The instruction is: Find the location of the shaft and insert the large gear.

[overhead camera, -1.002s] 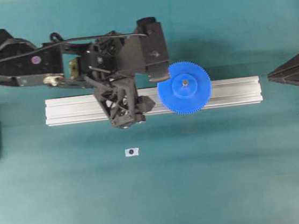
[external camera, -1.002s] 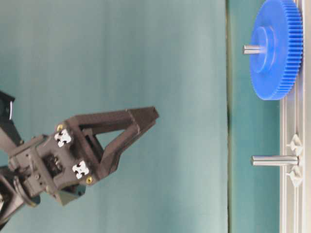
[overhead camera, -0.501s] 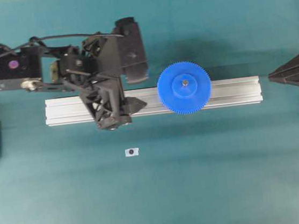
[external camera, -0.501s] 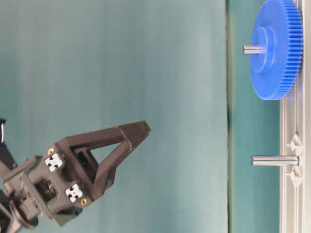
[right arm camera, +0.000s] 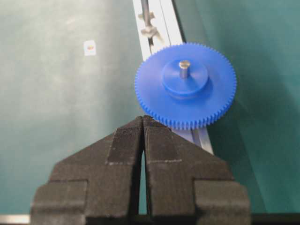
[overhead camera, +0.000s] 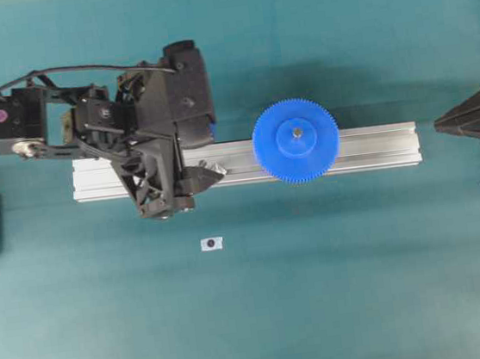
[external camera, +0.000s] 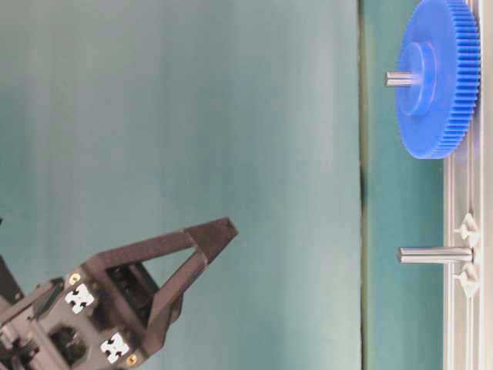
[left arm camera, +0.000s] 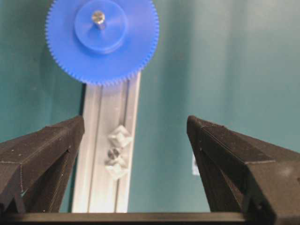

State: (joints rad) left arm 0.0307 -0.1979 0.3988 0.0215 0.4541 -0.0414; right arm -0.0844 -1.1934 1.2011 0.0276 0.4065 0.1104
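The large gear (overhead camera: 295, 140), hard, light plastic, is best being held by its toothed rim; the left pincer (left arm camera: 136, 140) is spread wide at its 9 o'clock, the right pincer (right arm camera: 143, 123) pressed together

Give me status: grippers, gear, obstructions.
Left gripper open, empty. Right gripper shut, empty. Large gear seated on its shaft. Nothing in the way.

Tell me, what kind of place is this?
Probably a robot test bench in a lab. A plain teal table holds only a silver metal rail with a blue gear sitting on a pin, and black robot arms with a claw reach in from the sides.
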